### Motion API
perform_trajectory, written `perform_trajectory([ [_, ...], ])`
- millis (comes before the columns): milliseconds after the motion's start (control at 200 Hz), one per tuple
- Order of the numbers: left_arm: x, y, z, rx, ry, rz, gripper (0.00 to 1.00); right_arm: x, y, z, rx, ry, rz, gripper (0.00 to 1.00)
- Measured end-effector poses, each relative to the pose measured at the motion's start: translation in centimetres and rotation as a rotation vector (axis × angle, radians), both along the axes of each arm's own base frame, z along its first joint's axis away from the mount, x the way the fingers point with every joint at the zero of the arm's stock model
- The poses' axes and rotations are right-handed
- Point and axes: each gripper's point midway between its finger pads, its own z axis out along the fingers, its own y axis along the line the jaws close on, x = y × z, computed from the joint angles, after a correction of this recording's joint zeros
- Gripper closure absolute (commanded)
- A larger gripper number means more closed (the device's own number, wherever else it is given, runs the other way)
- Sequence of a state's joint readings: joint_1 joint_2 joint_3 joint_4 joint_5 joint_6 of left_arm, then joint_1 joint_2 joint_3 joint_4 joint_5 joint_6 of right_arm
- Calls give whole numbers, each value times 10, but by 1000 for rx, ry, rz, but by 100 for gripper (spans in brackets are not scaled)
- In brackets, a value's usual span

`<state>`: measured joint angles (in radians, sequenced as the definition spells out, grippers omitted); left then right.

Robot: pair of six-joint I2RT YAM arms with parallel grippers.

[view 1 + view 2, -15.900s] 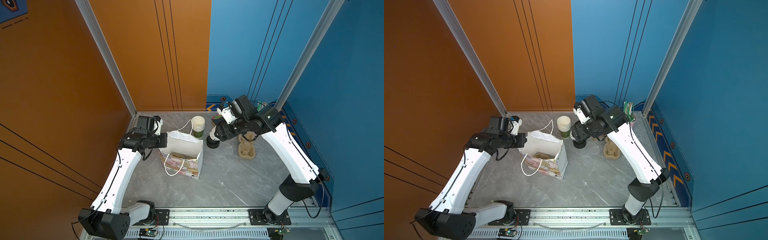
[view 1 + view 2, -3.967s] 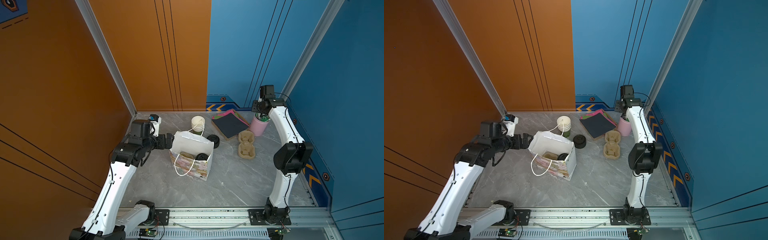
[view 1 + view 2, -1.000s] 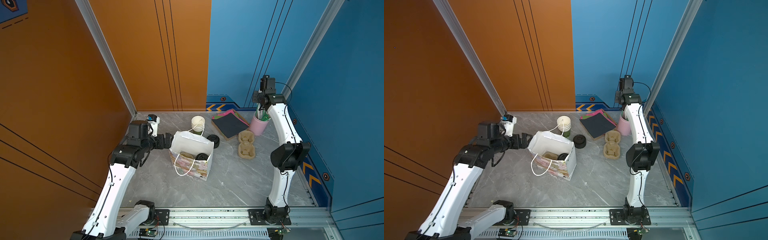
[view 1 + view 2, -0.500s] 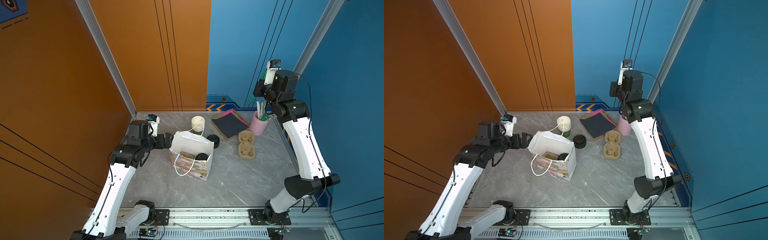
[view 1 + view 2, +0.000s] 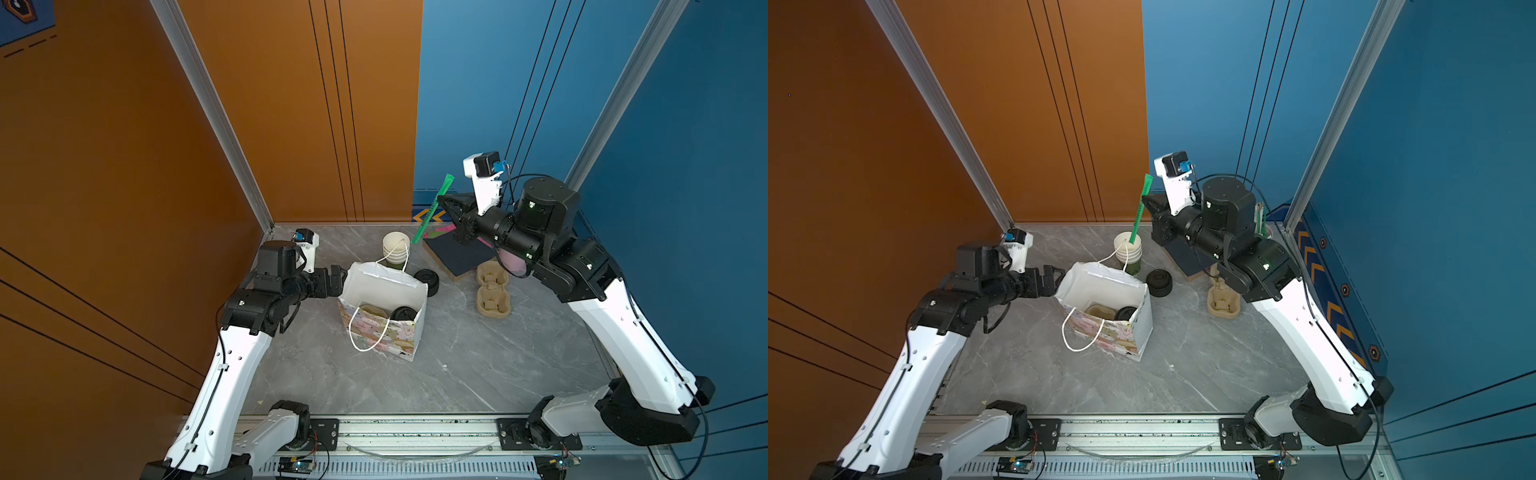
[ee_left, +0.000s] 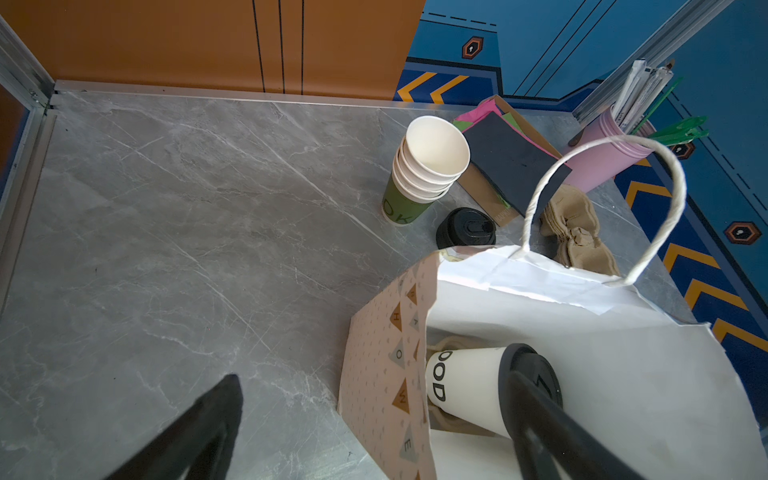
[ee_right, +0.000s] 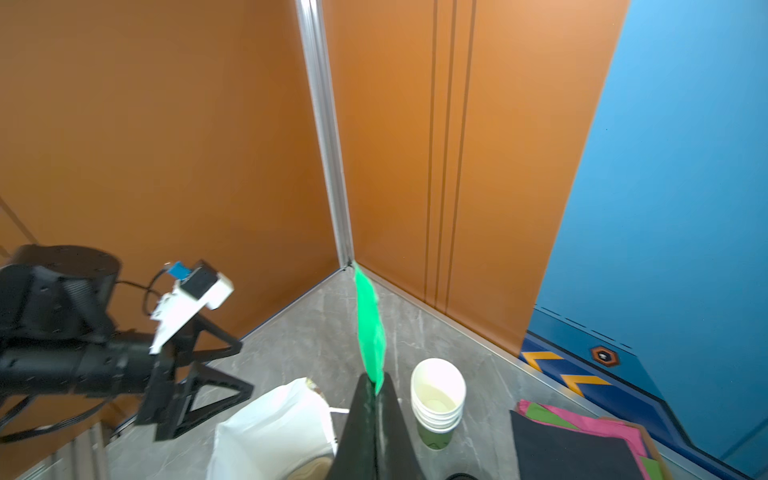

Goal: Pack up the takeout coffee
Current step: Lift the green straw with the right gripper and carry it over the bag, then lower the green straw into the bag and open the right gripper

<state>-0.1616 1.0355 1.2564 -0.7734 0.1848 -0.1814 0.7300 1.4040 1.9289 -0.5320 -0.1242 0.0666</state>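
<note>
Right claw (image 7: 376,388), flat green wrapper (image 7: 369,328) (pinched), paper bag (image 5: 390,286)

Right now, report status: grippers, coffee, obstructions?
Left gripper open, astride the bag wall. Right gripper shut on green straw, raised. Takeout coffee lidded, inside bag. Bag mouth looks unobstructed.

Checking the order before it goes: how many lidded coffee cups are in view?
1: the takeout coffee sits inside the paper bag. The bag's walls may hide more.
</note>
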Motion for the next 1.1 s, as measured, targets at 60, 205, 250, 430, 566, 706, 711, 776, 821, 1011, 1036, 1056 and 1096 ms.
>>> perform_trajectory([
  [60, 0, 0, -1, 0, 2, 0, 2, -14, 16, -2, 5, -2, 67, 100],
  [205, 1, 0, -2, -1, 7, 2, 2, -36, 47, -24, -10, 23, 189, 100],
  [250, 1, 0, -2, -1, 8, 2, 2, -38, 56, -36, -19, 39, 215, 100],
  [430, 2, 0, -3, -1, 10, 2, 2, -41, 88, -93, -81, 111, 279, 100],
  [566, 2, 0, -3, -1, 10, 2, 2, -38, 107, -134, -122, 151, 297, 100],
  [706, 2, 0, -3, -1, 11, 2, 2, -31, 118, -176, -162, 191, 298, 100],
  [711, 2, 0, -3, -1, 11, 2, 2, -31, 119, -178, -163, 192, 298, 100],
  [776, 2, -1, -4, -3, 14, 1, 2, -26, 125, -193, -177, 207, 297, 100],
  [821, 2, -1, -4, -3, 15, 2, 2, -23, 129, -201, -186, 215, 297, 100],
  [1011, 2, -1, -7, -4, 23, 3, 2, -13, 142, -226, -207, 237, 297, 100],
  [1036, 3, -1, -8, -4, 24, 3, 2, -12, 144, -229, -210, 240, 296, 100],
  [1056, 3, -1, -9, -4, 25, 4, 2, -11, 145, -231, -212, 243, 296, 100],
  [1096, 3, -1, -9, -4, 27, 4, 2, -10, 146, -235, -216, 247, 297, 100],
])
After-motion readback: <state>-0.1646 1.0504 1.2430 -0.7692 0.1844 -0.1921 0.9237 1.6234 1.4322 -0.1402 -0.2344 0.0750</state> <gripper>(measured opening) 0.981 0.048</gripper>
